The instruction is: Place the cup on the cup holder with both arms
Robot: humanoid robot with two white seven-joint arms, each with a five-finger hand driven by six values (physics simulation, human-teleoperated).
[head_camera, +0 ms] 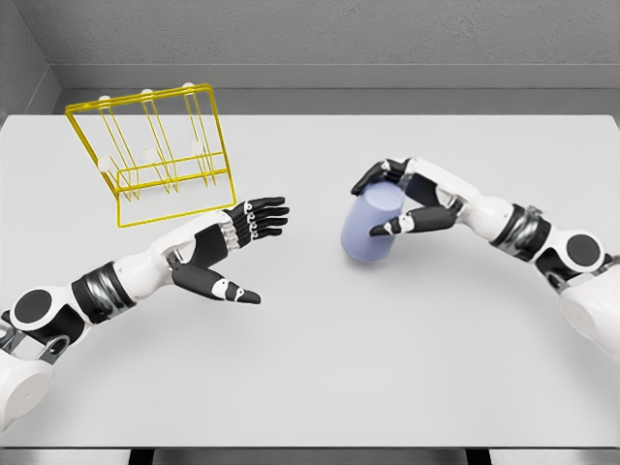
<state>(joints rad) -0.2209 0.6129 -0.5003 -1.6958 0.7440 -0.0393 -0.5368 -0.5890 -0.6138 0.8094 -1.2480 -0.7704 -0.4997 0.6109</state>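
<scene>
Pale purple cup is gripped by the right hand, ready for passing; the left hand is held open near the yellow wire cup holder

Pale grey table, darker grey textured wall behind its far edge.

single head view — looking down across the table from near.

Matt cup, glossy wire rack
</scene>
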